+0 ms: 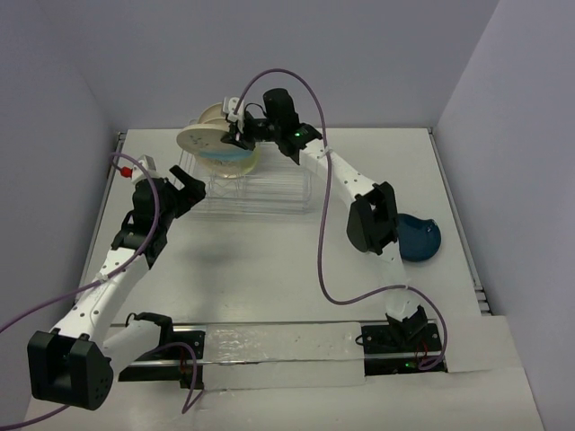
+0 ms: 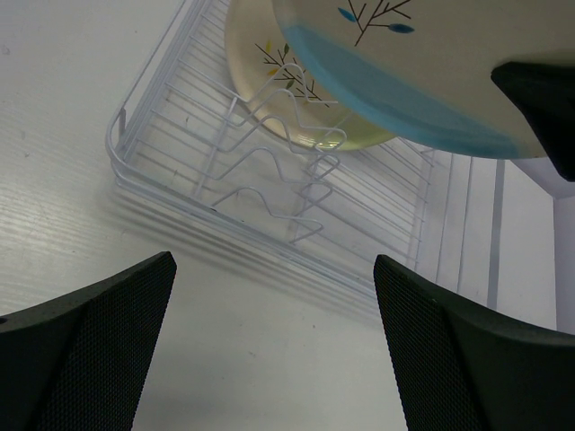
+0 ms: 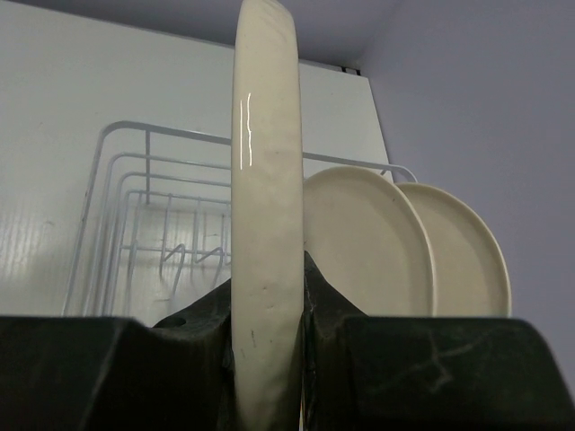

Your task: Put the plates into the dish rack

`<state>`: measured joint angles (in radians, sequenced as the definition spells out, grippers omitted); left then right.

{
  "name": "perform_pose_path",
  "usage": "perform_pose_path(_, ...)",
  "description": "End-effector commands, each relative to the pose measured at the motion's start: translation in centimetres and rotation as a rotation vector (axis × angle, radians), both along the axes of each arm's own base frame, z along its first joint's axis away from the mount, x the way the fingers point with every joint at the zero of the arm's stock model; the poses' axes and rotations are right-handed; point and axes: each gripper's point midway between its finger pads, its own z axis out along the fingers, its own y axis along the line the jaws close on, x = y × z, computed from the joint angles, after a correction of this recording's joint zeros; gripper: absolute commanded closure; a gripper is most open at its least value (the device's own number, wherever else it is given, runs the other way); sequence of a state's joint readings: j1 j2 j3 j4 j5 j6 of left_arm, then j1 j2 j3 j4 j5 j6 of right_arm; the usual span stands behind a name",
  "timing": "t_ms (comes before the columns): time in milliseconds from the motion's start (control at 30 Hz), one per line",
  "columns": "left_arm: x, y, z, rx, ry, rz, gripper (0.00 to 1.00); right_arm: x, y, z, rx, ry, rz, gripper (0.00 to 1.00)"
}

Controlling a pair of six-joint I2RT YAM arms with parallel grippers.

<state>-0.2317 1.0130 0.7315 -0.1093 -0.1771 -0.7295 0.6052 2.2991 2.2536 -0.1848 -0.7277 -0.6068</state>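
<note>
right gripper [image 3: 267, 301] clamps cream blue-segment round plate [image 3: 265, 180] on edge, directly above white wire dish rack [image 2: 180, 126] (two cream plates [image 3: 368, 242] already slotted alongside); left gripper [image 2: 274, 260] wide open.

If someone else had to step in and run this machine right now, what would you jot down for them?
Left gripper: open, empty, near the dish rack.
Right gripper: shut on a cream-and-blue plate, held on edge over the rack.
Done: two plates stand in the rack.
Left: slot the held plate in, then fetch the dark blue plate lying on the table at the right.
</note>
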Motion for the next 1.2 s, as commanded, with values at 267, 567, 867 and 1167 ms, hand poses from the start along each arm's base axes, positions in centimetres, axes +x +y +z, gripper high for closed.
perform_pose_path(267,0.8,-0.2,1.7,-0.012,-0.044,-0.009,0.01,0.7,0.9,8.0,0.186,-0.188,0.008,1.0)
perform_pose_path(567,0.7,-0.2,1.9,-0.012,-0.055,-0.013,0.01,0.6,1.0,6.0,0.177,-0.13,0.052,1.0)
perform_pose_path(867,0.8,-0.4,1.9,-0.012,-0.053,-0.023,0.01,2.0,1.4,2.8,0.147,-0.094,0.023,1.0)
perform_pose_path(1167,0.8,-0.5,1.9,-0.011,-0.057,-0.032,0.01,3.2,1.6,0.8,0.136,-0.066,-0.003,1.0)
